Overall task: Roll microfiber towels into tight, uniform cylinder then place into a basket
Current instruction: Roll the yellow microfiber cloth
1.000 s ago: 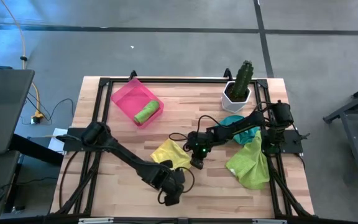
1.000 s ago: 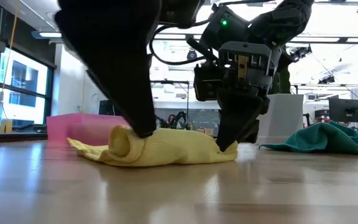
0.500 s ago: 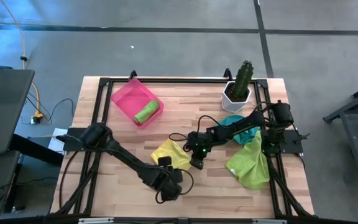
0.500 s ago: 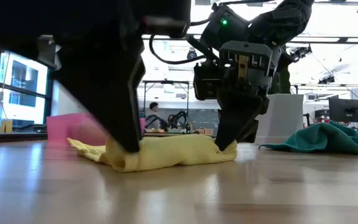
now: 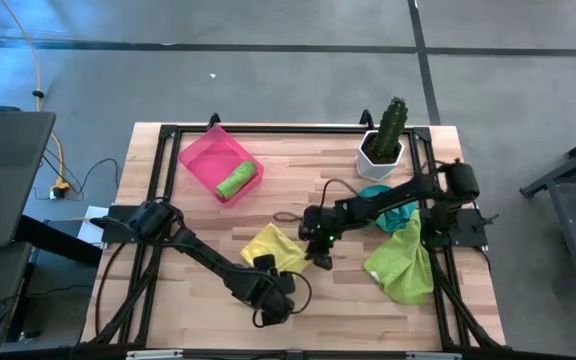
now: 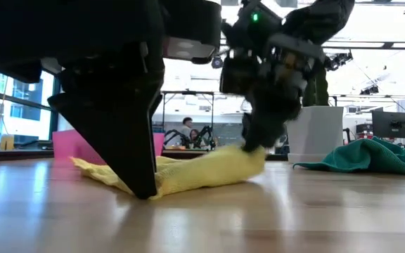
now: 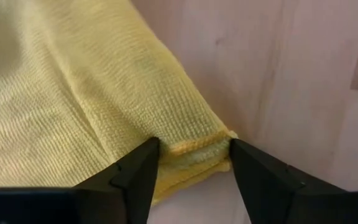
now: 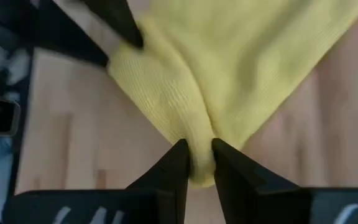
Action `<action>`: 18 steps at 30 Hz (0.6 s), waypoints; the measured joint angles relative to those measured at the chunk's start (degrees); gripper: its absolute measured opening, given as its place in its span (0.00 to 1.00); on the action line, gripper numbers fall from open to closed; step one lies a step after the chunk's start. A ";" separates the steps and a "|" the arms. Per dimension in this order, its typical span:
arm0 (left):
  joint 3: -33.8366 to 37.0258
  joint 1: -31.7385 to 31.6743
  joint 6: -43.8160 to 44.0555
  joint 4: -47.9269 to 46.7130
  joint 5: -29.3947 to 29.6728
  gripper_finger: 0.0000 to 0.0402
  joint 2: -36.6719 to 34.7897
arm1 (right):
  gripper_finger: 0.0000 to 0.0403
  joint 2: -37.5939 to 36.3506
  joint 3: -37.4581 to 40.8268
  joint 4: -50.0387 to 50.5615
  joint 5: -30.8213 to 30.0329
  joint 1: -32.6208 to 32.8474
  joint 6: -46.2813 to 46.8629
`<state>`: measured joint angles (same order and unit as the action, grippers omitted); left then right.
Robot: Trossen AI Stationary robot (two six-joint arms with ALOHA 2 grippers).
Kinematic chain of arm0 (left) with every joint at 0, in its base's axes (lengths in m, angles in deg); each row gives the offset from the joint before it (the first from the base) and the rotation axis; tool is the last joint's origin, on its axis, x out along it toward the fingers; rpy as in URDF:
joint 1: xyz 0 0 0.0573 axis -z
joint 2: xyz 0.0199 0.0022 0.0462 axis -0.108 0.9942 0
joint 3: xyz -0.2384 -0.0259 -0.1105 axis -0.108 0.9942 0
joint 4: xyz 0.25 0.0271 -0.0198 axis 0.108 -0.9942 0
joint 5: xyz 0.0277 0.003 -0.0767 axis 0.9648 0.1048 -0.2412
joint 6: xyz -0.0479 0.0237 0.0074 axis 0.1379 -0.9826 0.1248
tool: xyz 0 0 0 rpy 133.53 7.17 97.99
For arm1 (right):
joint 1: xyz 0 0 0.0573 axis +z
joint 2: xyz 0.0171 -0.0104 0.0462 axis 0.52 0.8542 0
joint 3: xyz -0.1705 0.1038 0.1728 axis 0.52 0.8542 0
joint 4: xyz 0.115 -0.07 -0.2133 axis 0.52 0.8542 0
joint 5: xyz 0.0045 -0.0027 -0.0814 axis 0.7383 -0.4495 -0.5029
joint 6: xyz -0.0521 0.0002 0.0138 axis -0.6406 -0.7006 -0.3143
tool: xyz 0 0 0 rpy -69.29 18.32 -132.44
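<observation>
Left gripper (image 7: 191, 163) is sitting at the near end of the yellow towel (image 5: 271, 246), fingers spread with the folded corner lying between them; they are straddling the cloth more than squeezing it. Right gripper (image 8: 196, 163) is pinching a ridge of the same towel at its far end, fingers narrow with the cloth bunched between them.

The towel is lying mid-table (image 5: 298, 185), rumpled and only loosely folded, not a cylinder. One lime green roll (image 5: 236, 181) is already resting in the pink basket (image 5: 200, 155). Teal towel (image 5: 383, 205) and larger green towel (image 5: 401, 262) are waiting at the right side, near the cactus pot (image 5: 381, 148).

Risks, as judged from here:
- Left fingers are wide, so the layers between them could slip free and the fold spring open.
- The two ends are being handled unevenly; the roll could come out cone-shaped or slack instead of uniform.
- The right pinch is gathering a pleat, which could get rolled in as a lump.
- Lifting either end now would likely drag the towel flat across the wood.
</observation>
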<state>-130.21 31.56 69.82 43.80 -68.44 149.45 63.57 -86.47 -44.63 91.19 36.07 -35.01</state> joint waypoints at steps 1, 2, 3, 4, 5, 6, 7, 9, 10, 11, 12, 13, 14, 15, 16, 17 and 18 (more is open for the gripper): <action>0.00 0.06 0.00 -0.02 0.14 0.47 0.02 | 0.16 -1.40 0.00 0.31 -0.01 -0.38 -1.09; 0.02 0.11 0.00 -0.06 0.15 0.47 0.04 | 0.16 -2.74 0.00 0.73 -0.02 -0.68 -2.27; 0.02 0.11 0.00 -0.07 0.15 0.47 0.04 | 0.16 -4.07 0.00 1.21 -0.08 -0.80 -3.82; 0.03 0.11 0.01 -0.07 0.18 0.46 0.06 | 0.16 -5.21 0.00 1.68 -0.18 -0.79 -5.81; 0.04 0.11 0.02 -0.09 0.34 0.46 0.07 | 0.16 -6.39 0.00 1.86 -0.17 -0.46 -8.33; 0.04 0.12 0.02 -0.08 0.52 0.46 0.07 | 0.16 -7.50 0.00 2.74 -0.20 0.22 -10.93; 0.07 0.13 0.02 -0.07 0.58 0.46 0.07 | 0.16 -8.43 0.00 3.60 -0.05 1.09 -13.56; 0.07 0.15 0.02 -0.08 0.57 0.46 0.07 | 0.16 -9.34 0.20 3.94 -0.32 3.41 -18.64; 0.09 0.15 0.05 -0.07 0.59 0.46 0.07 | 0.16 -9.43 0.45 3.91 -1.32 4.77 -21.15; 0.09 0.15 0.09 -0.09 0.57 0.46 0.07 | 0.16 -9.34 0.52 4.04 -2.81 6.32 -23.18; 0.09 0.15 0.07 -0.09 0.59 0.46 0.07 | 0.16 -9.05 0.52 3.95 -4.82 7.84 -25.23; 0.11 0.15 0.06 -0.09 0.59 0.46 0.07 | 0.16 -8.55 0.52 3.25 -7.17 9.25 -27.18; 0.09 0.15 0.04 -0.09 0.63 0.46 0.07 | 0.16 -8.00 0.52 2.55 -10.22 10.63 -29.16; 0.11 0.15 0.04 -0.10 0.78 0.46 0.07 | 0.16 -7.35 0.52 2.12 -13.03 11.86 -30.83; 0.11 0.15 0.04 -0.09 0.83 0.46 0.07 | 0.16 -6.66 0.52 0.94 -15.59 12.82 -32.36; 0.11 0.15 0.04 -0.11 0.81 0.46 0.07 | 0.17 -6.13 0.52 -0.25 -18.18 13.57 -33.51; 0.11 0.15 0.04 -0.11 0.82 0.46 0.07 | 0.18 -5.61 0.52 -1.27 -19.86 14.18 -34.44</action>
<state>-130.10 31.72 69.86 43.69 -67.61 149.51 57.96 -85.94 -45.90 71.33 50.26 -69.46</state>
